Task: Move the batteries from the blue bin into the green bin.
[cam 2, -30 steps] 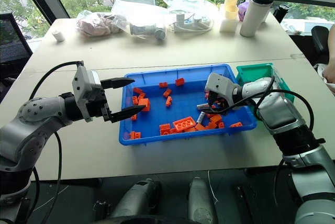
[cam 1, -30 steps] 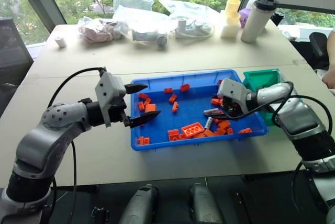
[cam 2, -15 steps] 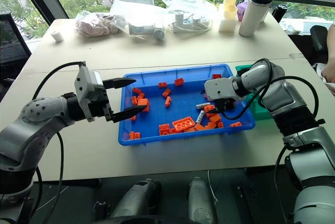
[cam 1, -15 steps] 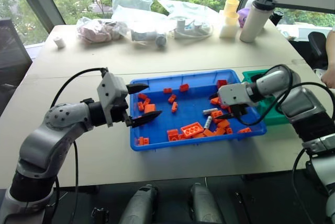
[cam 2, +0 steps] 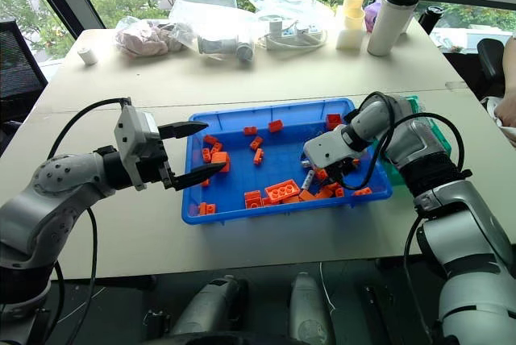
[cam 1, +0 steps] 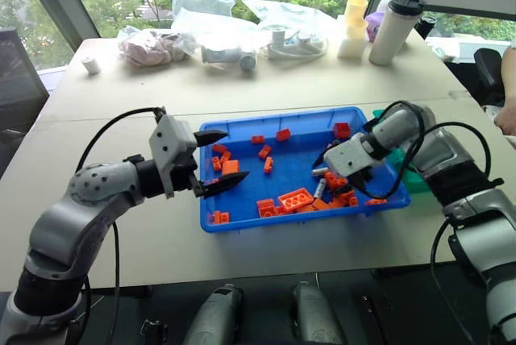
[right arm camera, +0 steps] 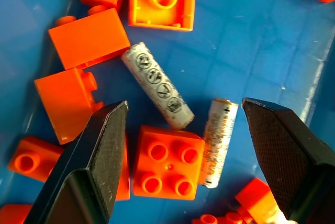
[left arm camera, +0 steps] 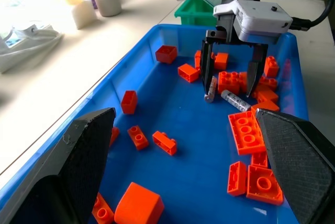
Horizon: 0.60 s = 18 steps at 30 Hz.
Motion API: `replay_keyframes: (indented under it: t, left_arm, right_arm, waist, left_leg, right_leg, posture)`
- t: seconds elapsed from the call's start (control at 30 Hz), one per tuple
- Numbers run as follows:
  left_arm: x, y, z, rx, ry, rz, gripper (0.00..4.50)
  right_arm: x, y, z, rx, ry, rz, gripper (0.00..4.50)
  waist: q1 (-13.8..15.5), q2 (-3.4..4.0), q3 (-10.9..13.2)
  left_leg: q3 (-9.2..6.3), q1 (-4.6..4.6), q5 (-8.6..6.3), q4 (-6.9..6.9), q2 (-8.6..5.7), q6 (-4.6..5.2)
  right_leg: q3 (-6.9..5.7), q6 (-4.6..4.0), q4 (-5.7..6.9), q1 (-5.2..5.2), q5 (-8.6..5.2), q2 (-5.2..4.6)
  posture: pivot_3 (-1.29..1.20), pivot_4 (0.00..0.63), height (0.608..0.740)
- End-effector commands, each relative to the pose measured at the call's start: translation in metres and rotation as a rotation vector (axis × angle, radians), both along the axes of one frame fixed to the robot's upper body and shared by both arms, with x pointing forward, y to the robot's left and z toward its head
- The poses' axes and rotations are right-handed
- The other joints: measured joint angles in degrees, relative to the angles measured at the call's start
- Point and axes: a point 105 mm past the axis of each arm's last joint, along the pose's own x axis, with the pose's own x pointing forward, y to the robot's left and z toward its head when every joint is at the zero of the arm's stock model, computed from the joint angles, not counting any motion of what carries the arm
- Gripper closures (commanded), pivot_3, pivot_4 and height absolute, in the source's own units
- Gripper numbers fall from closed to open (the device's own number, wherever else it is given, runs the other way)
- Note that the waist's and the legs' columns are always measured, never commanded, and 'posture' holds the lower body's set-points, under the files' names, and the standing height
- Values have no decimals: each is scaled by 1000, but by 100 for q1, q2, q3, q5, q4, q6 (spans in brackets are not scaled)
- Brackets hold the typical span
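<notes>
Step in hand: pickup of the batteries [right arm camera: 158, 92], right gripper [left arm camera: 230, 85] poised over the right end of the blue bin [cam 1: 242, 220]. We judge no battery has been grasped yet.

Right jaws: spread wide, empty, pointing steeply down into the bin.

Batteries: we count two, both lying flat on the blue floor. In the right wrist view they sit between the two fingers; one lies at a slant, with a brick at each end, the other lies alongside an orange brick [right arm camera: 167, 165], touching it. In the left wrist view one fingertip stands just beside a battery end.

Green bin [left arm camera: 196, 10]: just past the blue bin's right end, on the surface, behind the right arm.

Left gripper [cam 1: 211, 161]: jaws apart, empty, hovering level over the blue bin's left rim, well apart from the batteries.

Next move, as we judge it: lower the right jaws so one battery sits squarely between them, most likely the slanted one, then close. Risk: catching the brick along with it.
</notes>
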Motion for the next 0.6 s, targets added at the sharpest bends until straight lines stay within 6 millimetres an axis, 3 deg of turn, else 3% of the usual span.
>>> replay_keyframes:
  t: [0.03, 0.17, 0.27, 0.37, 0.47, 0.6]
  left_arm:
    - [-3, 1, 11, -4, -58, 4, 0]
    - [-3, 1, 12, -6, -60, 5, 0]
    - [-3, 0, 11, -5, -60, 7, 0]
    - [-3, 1, 11, -5, -60, 9, 0]
    - [-3, 1, 11, -4, -61, 12, 0]
    - [-3, 1, 12, -2, -62, 14, 0]
  right_arm:
    - [2, 7, 8, -7, -27, 46, 919]
    - [1, 9, 1, -19, -9, 58, 919]
    - [3, 10, -1, -27, -13, 62, 1705]
    - [4, 12, -3, -29, -8, 67, 3218]
    - [4, 14, -6, -40, -2, 71, 4449]
    - [6, 20, 0, 4, -12, 57, 4449]
  waist:
    - [1, 0, 0]
    - [-2, 0, 0]
    - [2, 0, 0]
    - [-3, 0, 0]
    - [-4, 0, 0]
    - [-4, 0, 0]
  left_leg:
    - [0, 0, 0, 0, 0, 0]
    - [0, 0, 0, 0, 0, 0]
    - [0, 0, 0, 1, 0, -1]
    - [0, 0, 0, 1, 0, -1]
    - [-1, 0, 1, 1, 0, -1]
    - [-1, 1, 1, 1, 0, -2]
  right_leg:
    - [0, 0, 0, 0, 0, 0]
    - [0, 0, 1, 0, 0, 0]
    - [0, 0, 1, 0, 0, 0]
    - [0, 0, 1, 1, 0, 0]
    - [0, 0, 1, 0, 0, 1]
    - [0, 0, 2, 1, 0, 1]
  posture:
    - [0, 150, 740]
    - [0, 150, 740]
    - [0, 150, 740]
    - [0, 150, 740]
    - [0, 150, 740]
    - [0, 150, 740]
